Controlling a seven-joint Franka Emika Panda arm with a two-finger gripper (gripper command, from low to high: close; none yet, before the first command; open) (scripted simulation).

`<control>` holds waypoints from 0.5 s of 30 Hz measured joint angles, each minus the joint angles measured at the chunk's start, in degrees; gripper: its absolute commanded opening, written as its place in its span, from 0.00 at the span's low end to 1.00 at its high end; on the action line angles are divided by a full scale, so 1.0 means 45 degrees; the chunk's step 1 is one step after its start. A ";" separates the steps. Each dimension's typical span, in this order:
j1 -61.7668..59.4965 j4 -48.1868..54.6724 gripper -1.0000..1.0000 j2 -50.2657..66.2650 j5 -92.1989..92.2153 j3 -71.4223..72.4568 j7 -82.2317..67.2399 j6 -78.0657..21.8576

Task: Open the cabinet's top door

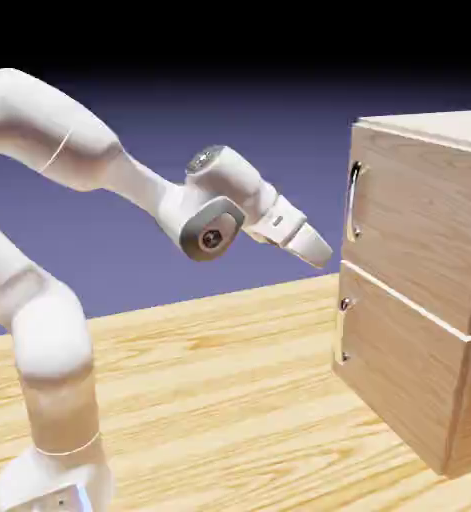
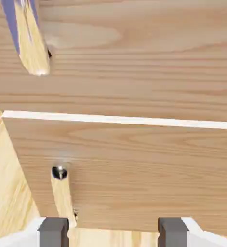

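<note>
Cabinet's top door (image 1: 419, 225) sits shut, its handle (image 1: 353, 200) untouched, while the claw (image 1: 321, 254), jaws apart, hangs short of it, apparently lining up.

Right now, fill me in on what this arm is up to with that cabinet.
The white arm is reaching toward the wooden cabinet on the table, its claw hanging in the air short of the front and holding nothing, fingers apart. The top door looks shut, and its curved silver handle is untouched. The claw sits a little below that handle, about level with the seam between the two panels. From the hand view, both panels fill the picture, with the lower handle nearer the fingertips.
</note>
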 measured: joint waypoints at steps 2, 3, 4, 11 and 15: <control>-0.0532 0.0145 0.50 -0.0407 0.1108 0.0540 -0.0510 -0.0196; -0.0799 0.0217 0.50 -0.0611 0.1662 0.0810 -0.0766 -0.0294; -0.1065 0.0290 0.50 -0.0814 0.2215 0.1080 -0.1021 -0.0392; -0.2929 0.0797 0.50 -0.2239 0.6092 0.2970 -0.2807 -0.1078; -0.3994 0.1087 0.50 -0.3054 0.8307 0.4050 -0.3827 -0.1470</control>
